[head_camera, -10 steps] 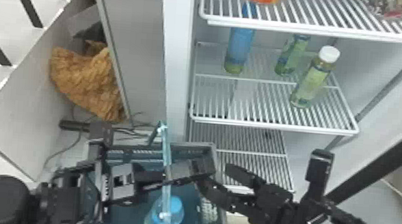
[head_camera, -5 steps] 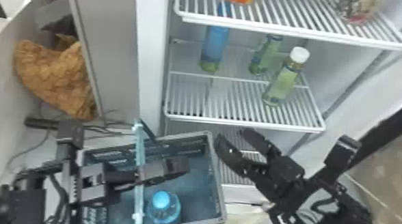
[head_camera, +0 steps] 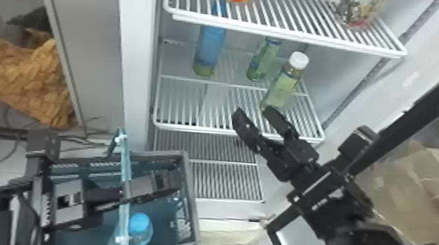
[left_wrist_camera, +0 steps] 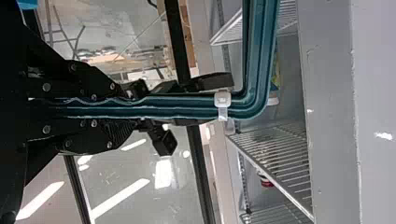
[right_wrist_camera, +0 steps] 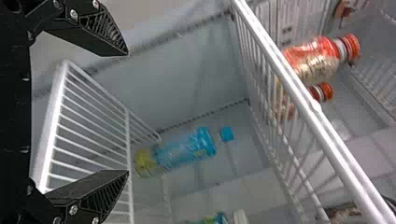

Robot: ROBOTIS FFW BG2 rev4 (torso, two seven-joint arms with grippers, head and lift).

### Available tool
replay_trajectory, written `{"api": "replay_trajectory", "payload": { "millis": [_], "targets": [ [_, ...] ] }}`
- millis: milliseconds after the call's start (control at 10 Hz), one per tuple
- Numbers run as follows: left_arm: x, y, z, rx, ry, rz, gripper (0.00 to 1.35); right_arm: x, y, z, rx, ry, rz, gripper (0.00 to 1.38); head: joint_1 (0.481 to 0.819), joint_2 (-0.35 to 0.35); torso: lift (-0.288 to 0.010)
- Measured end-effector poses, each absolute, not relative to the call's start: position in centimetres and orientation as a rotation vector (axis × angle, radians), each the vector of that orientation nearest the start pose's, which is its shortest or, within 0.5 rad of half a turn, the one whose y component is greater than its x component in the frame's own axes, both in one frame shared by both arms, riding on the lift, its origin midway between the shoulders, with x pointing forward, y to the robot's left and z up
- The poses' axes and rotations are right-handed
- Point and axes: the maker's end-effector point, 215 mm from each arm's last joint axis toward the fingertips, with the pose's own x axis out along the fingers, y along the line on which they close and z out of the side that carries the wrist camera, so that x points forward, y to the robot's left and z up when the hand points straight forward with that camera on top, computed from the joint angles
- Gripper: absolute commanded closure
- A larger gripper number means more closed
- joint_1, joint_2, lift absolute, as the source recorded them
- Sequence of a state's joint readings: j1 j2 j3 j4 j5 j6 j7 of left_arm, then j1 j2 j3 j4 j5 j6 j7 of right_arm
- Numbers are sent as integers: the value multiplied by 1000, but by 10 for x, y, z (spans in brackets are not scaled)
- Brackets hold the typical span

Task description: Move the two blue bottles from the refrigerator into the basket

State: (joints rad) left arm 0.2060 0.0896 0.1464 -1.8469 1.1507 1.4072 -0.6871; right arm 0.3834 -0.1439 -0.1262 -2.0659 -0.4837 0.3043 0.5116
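Head view: R claw (head_camera: 252, 111) open wide, nothing in grip, at front of mid shelf (head_camera: 238, 132). Blue btl. (head_camera: 208, 50) upright on same shelf, toward the back & to robot's left of R claw; well apart, no contact. Two green btls. (head_camera: 263, 60) (head_camera: 283, 82) to robot's right of blue btl.; white-capped one closest to R claw, tips overlap its lower end in view, contact can't be told. L claw (head_camera: 169, 183) over basket (head_camera: 192, 208), closed about its handle (head_camera: 124, 176). Blue-capped btl. (head_camera: 139, 225) inside basket, below handle, nr. L claw but apart.

L wrist view: L claw (left_wrist_camera: 140, 106) clamped on handle, bar running between fingers; R claw farther off, beyond handle.

R wrist view: R claw (right_wrist_camera: 127, 113) fingers spread wide, gap empty. Blue btl. w/ blue cap (right_wrist_camera: 184, 150) beyond fingertips, farther into fridge, untouched. Red-capped btls. (right_wrist_camera: 317, 58) (right_wrist_camera: 321, 92) on another shelf.
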Motion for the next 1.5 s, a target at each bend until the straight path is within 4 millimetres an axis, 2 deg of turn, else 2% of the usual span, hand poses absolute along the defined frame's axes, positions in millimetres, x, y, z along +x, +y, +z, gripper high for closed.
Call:
{"api": "replay_trajectory", "payload": {
  "millis": [200,400,800,1500],
  "targets": [
    [306,15,-328,-1278,828,-1212,1202,485,-183,-308,317,51,511,151,695,-240,-220],
    [305,15,-329,-1279,833,-1211,1202,510,-176,-307,310,31,510,150,695,-226,-220],
    [304,15,-330,-1285,834,-1209,1202,553,-135,-321,275,59,538,150,695,-160,-220],
    [303,16,-328,-1285,836,-1213,1202,601,-130,-328,170,90,462,150,695,-141,-220]
  ]
}}
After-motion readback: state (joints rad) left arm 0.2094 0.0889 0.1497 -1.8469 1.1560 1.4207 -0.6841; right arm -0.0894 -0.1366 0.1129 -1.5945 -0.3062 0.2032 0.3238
